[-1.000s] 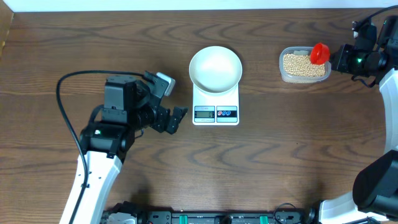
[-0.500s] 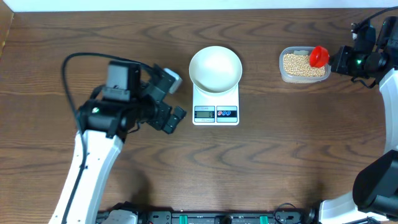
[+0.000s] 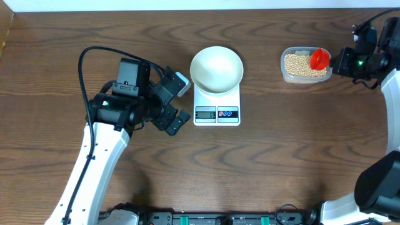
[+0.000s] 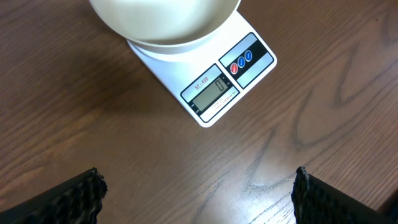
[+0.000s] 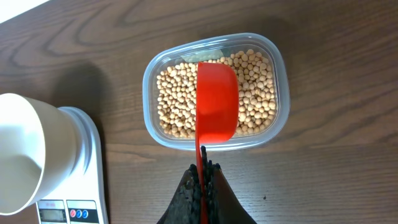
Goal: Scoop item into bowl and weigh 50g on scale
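Both tools ready: my right tool (image 5: 202, 179) pinches the red scoop (image 5: 216, 99) over the beans (image 5: 174, 106) in the tub (image 5: 278, 68), my left tool (image 4: 199, 186) spread beside the scale (image 3: 217, 114) bearing the empty bowl (image 3: 216, 69); tilting on the carry could scatter beans across the desk (image 3: 281, 156)

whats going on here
The right gripper is shut on the handle of a red scoop, held over the beans in a clear tub. No beans show in the scoop yet. The white bowl sits empty on the scale. The left gripper is open beside the scale, holding nothing.
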`<move>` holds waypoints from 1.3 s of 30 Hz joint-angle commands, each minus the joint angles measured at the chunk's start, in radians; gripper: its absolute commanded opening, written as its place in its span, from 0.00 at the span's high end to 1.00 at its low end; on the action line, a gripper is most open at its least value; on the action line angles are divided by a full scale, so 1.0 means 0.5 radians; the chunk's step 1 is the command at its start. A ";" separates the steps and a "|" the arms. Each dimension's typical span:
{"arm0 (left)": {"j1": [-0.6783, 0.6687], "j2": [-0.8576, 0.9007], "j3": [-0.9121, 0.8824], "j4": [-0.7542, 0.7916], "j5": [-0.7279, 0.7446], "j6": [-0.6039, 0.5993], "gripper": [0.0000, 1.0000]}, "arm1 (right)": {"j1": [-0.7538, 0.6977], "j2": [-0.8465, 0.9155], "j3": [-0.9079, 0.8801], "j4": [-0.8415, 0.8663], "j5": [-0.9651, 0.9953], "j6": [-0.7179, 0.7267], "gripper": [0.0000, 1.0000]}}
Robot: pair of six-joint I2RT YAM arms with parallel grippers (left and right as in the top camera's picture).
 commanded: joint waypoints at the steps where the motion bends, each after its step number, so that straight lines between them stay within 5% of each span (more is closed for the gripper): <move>1: -0.002 0.012 0.018 -0.005 -0.011 0.034 0.02 | 0.014 -0.013 0.048 -0.002 -0.014 -0.029 0.99; 21: -0.002 0.012 0.018 -0.005 -0.011 0.034 0.02 | 0.014 -0.013 0.048 -0.111 -0.014 -0.030 0.99; 28: 0.004 0.012 0.018 0.613 -0.079 -0.041 0.02 | 0.014 -0.013 0.048 -0.221 -0.014 -0.030 0.99; 39: 0.004 0.012 0.014 0.607 -0.080 -0.041 0.02 | 0.014 -0.013 0.048 -0.182 -0.014 -0.029 0.99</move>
